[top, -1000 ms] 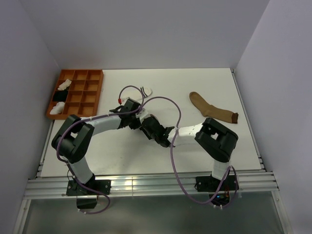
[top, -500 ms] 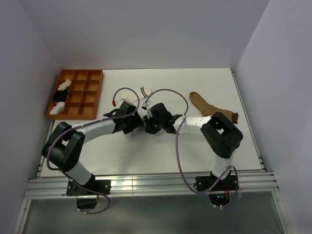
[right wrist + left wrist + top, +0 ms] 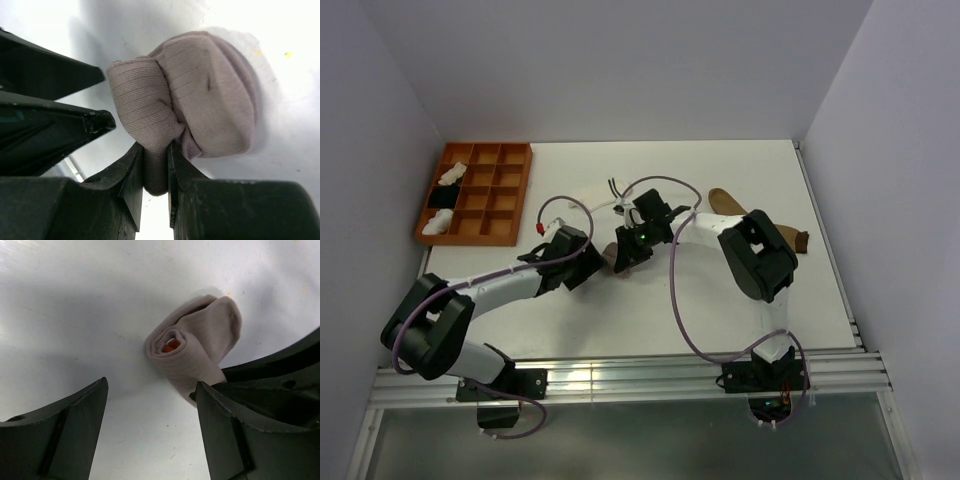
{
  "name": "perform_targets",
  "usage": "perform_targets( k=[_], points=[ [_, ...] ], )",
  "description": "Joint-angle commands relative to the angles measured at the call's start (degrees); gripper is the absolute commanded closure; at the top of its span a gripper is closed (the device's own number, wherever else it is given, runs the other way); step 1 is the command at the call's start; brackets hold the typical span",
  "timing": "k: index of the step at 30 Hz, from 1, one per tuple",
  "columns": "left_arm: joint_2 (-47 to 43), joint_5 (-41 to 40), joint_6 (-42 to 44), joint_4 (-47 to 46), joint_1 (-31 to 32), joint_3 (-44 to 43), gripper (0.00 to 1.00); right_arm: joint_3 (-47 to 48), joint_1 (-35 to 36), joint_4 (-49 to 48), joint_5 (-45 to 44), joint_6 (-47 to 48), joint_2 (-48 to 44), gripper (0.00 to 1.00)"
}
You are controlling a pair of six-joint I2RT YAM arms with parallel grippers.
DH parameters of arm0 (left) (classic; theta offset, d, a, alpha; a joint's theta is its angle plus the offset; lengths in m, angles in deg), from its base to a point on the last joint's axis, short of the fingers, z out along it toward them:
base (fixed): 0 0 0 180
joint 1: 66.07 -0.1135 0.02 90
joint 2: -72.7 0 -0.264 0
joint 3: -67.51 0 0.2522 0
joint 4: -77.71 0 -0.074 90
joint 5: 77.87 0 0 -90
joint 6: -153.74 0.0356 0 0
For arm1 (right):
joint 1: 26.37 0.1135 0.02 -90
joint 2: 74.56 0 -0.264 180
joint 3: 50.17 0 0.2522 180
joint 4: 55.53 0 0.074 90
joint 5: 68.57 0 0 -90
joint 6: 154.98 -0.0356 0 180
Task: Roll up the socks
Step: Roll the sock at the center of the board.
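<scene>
You see the grey sock [image 3: 200, 340] of ribbed soft fabric near the middle of the white table [image 3: 620, 320], between the two grippers. It is wound into a loose roll, and a bit of red-orange shows in the core of the roll.

Your left gripper [image 3: 150, 387] is released. Its two dark fingers stand wide apart and nothing is between them. The roll lies just ahead of them, close to one fingertip, but I cannot tell if it touches.

Your right gripper [image 3: 156, 150] is clenched on the grey sock. It pinches one fold at the edge of the roll between its fingers, and the rest of the roll bulges out beyond the tips.

The tan-brown sock [image 3: 722, 203] is long, with a dark cuff. It lies flat to the right, partly hidden behind the right arm. The short white sock [image 3: 618, 186] with dark stripes lies just behind the grippers, towards the back of the table.

At the far left stands the orange plastic tray [image 3: 470, 238] with many compartments. In its left column are two white bundles [image 3: 453, 175] and a black bundle [image 3: 442, 198] between them.
</scene>
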Motion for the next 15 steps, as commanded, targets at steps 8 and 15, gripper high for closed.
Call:
perform_targets(
  k=[8, 15],
  points=[
    [1.17, -0.82, -3.96, -9.26, 1.23, 1.7, 0.28, -1.06, -3.95, 3.59, 13.03, -8.38, 5.84, 1.0],
    [4.59, 0.4, -4.75, -9.89, 1.32, 1.17, 0.31, -1.14, -4.65, 2.09, 13.75, -11.81, 7.34, 0.99]
  ],
)
